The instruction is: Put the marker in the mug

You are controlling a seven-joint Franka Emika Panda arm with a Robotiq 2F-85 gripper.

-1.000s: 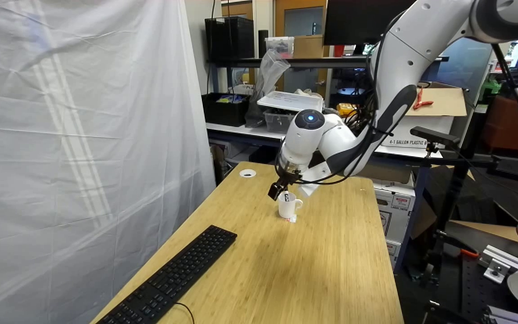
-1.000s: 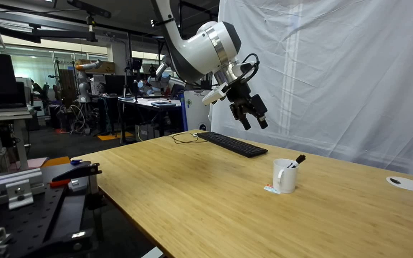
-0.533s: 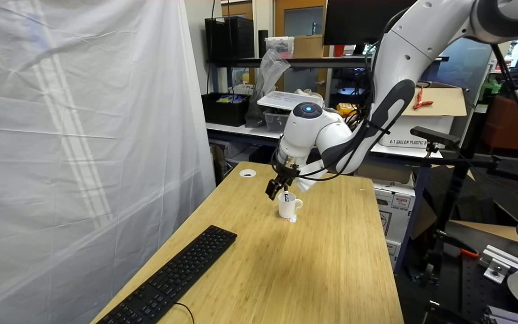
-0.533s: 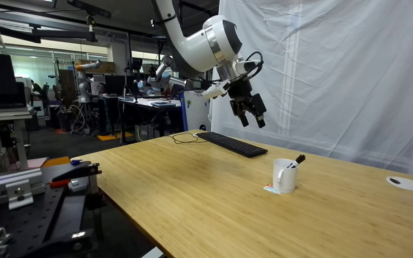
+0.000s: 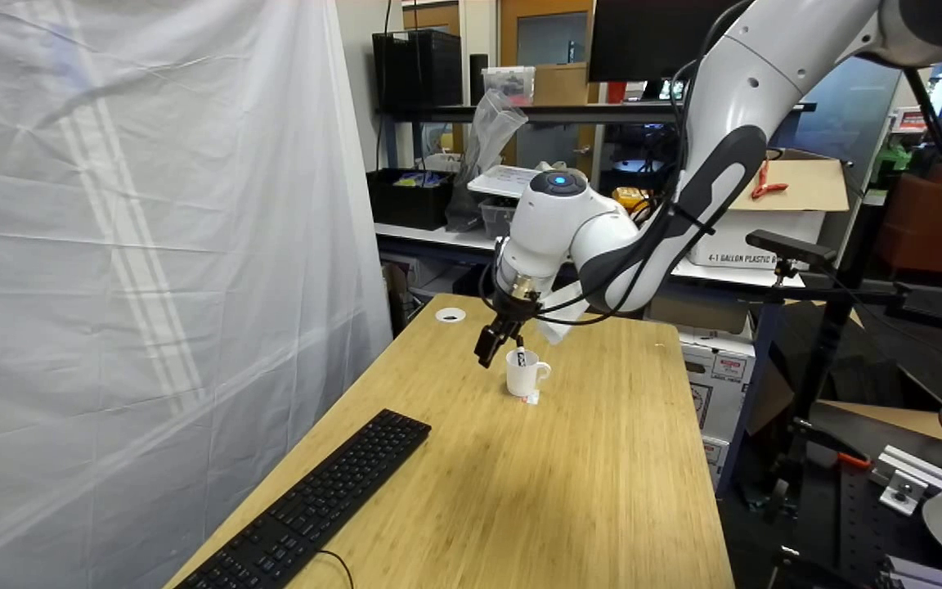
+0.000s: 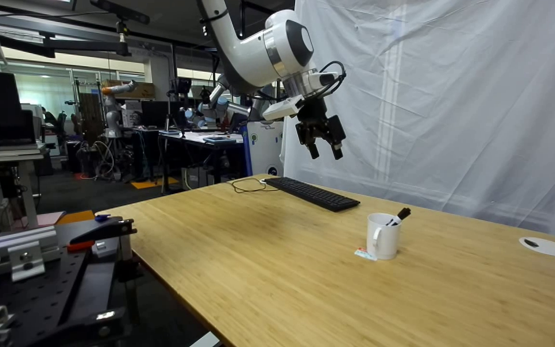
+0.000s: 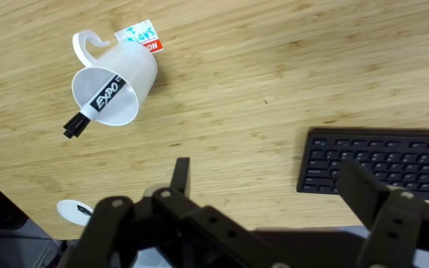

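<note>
The marker [image 7: 97, 104] sits cap end up in the mug [image 7: 136, 69], leaning on its rim, its black cap [image 7: 76, 125] jutting out between 7 and 8 o'clock in the wrist view; the placing looks done. The end effector [image 6: 326, 155] hangs well apart, at the mug's 11 o'clock in an exterior view, its fingers [image 7: 180, 173] spread wide around nothing. What could spoil it is a low return pass: a finger might catch that cap and flip the marker out, or topple the mug. A paper slip [image 7: 136, 33], at the mug's 1 o'clock in the wrist view, is partly hidden by it; if the base stands on that slip, which I cannot tell, a nudge might make it slide. The keyboard [image 7: 397, 152], at 3 o'clock on the bench [image 7: 237, 93], could be struck if the end effector dropped too far.

For writing, the marker's black label reads EXPO in white. The slip bears blue-green handwriting, upside down and not surely legible, and a red band with white letters, seemingly O and N among them. In an exterior view a carton [image 5: 731, 235] reads "4-1 GALLON PLASTIC B", the rest hidden
</note>
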